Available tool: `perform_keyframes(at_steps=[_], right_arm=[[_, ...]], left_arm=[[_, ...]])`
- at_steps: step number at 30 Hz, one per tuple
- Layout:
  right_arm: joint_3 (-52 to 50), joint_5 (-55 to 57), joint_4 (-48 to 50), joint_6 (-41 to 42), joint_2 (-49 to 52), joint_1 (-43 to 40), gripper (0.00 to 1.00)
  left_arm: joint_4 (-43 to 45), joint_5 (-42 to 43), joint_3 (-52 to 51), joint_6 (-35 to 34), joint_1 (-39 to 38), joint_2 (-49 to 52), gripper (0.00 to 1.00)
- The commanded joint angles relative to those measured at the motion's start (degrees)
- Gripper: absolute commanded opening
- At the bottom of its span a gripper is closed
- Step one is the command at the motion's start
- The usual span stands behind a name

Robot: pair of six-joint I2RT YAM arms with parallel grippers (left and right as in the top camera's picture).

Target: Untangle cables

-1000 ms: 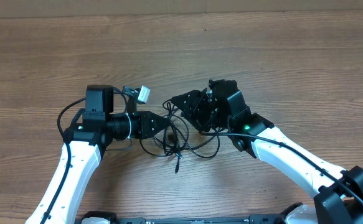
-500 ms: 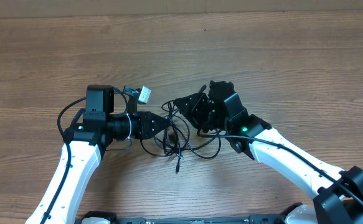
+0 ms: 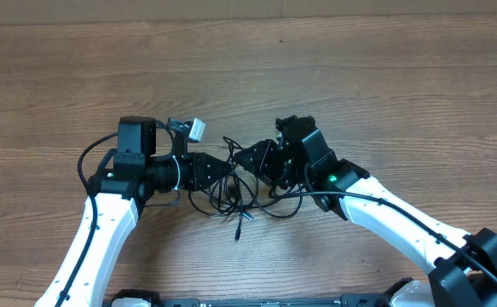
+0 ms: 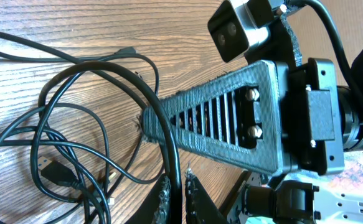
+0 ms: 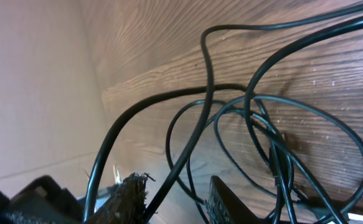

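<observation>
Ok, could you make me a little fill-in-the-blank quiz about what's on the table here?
1. The cables are all ___ in colour.
2. They lie tangled on a table made of ___.
3. Counting the left gripper and the right gripper, ___ grippers reach into the tangle.

Missing words: black; wood; two.

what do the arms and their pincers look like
The left arm and right arm have white links, black wrist sections and thin black wires along them. A green light glows on the right one. The left pincer and right pincer are black; the right's fingers are slotted triangles.
</observation>
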Motion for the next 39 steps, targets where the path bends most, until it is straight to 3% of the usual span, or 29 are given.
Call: perform_keyframes(at_steps=[1,10,20,24,25,29,31,32,33,35,36,37,38,39], right_arm=[[1.0,-2.7,-0.5,-2.1,-0.8,0.6,0.29],[0.9,-2.7,-5.7,-1.2,-0.8,0.6,0.24],[0.9,1.3,-5.2,15.8,-0.8,3.8,0.24],[0.9,4.9,-5.2,19.4,-0.8,5.8,0.13],[0.9,5.6,-5.3,19.4,-0.8,6.3,0.04],[0.9,12.5,-5.5,7.6,-0.8,7.3,0.04],[0.9,16.5,-7.3,1.3,-1.2,7.3,0.04],[0.9,17.6,-8.3,-2.2,-2.5,6.8,0.04],[0.9,17.6,-8.4,-4.5,-3.6,6.5,0.04],[0.9,17.6,-8.4,-9.2,-7.4,5.9,0.04],[0.9,17.5,-8.4,-11.1,-9.5,5.8,0.04],[0.9,17.5,-8.4,-12.0,-11.0,5.8,0.04],[0.9,17.1,-8.4,-13.7,-14.4,5.8,0.04],[0.9,16.9,-8.4,-14.1,-15.8,5.8,0.04]], left_arm=[[0.1,0.0,0.6,1.5,-0.2,-0.7,0.09],[0.1,0.1,0.6,0.6,-0.2,-0.7,0.04],[0.1,0.1,0.6,-1.9,-0.2,-0.7,0.04],[0.1,0.1,0.6,-1.9,-0.2,-0.7,0.04],[0.1,0.1,0.6,-1.9,-0.2,-0.7,0.04],[0.0,-2.6,0.6,-1.9,-0.2,-0.7,0.08],[-0.7,-8.0,0.6,-3.6,-0.2,-0.7,0.05],[-2.5,-15.8,0.6,-9.1,-0.2,-0.7,0.08],[-3.8,-21.0,0.6,-12.5,-0.2,-0.7,0.13],[-7.5,-34.4,0.6,-21.0,-0.2,-0.4,0.47],[-8.7,-38.0,0.6,-23.9,-0.2,-0.1,0.68],[-8.9,-39.2,0.6,-25.0,-0.2,0.0,0.8],[-9.0,-40.5,0.6,-26.5,-0.1,0.6,1.0],[-8.8,-40.4,0.6,-27.2,0.0,0.9,0.99]])
